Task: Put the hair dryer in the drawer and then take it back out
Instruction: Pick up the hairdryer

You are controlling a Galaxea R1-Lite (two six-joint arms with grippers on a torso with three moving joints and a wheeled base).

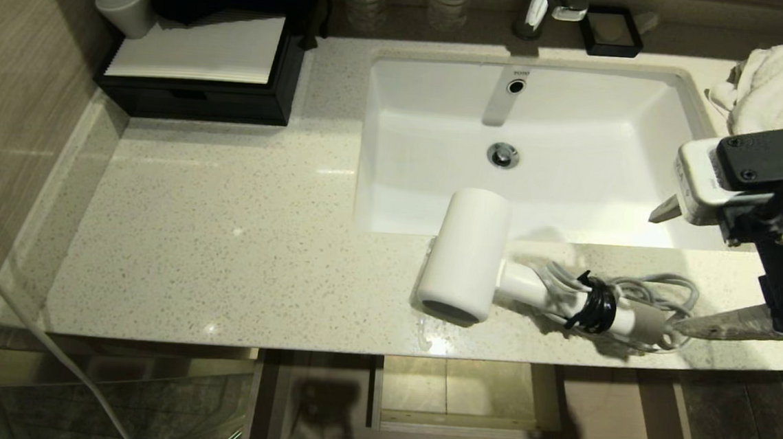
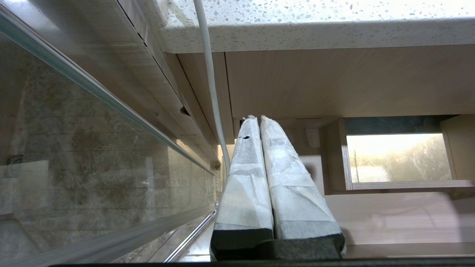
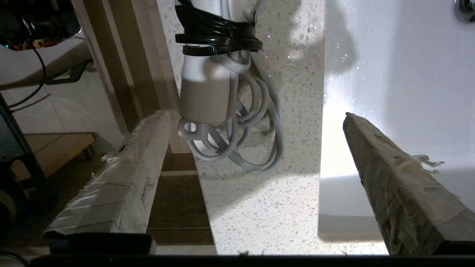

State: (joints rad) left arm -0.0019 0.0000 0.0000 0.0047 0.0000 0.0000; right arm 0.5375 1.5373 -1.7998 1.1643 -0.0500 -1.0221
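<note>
The speckled countertop [image 1: 225,235] is taking up most of the head view, with the white sink [image 1: 435,181] sunk into its far right part. Under the near edge the drawer [image 1: 453,427] is standing pulled out, its light wood floor showing and nothing visible inside it.

The hair dryer [image 1: 464,259] is lying on the countertop at the near rim of the sink, its thick barrel pointing near to far and its slim handle reaching right, with the grey cord [image 1: 662,293] looped at the handle's end under a black band [image 1: 595,306].

The right gripper [image 1: 667,270] is sitting just right of that cord, its jaws spread wide with nothing between them; one finger is over the sink rim and the other at the counter's near edge. The left gripper [image 2: 258,122] is hanging parked below the counter, its jaws pressed together and empty.

This is the approach for the pick-up, not the moment after the return. The next move is calling for the open jaws to travel left along the handle, past the loose cord, and close on the firm plastic.
</note>
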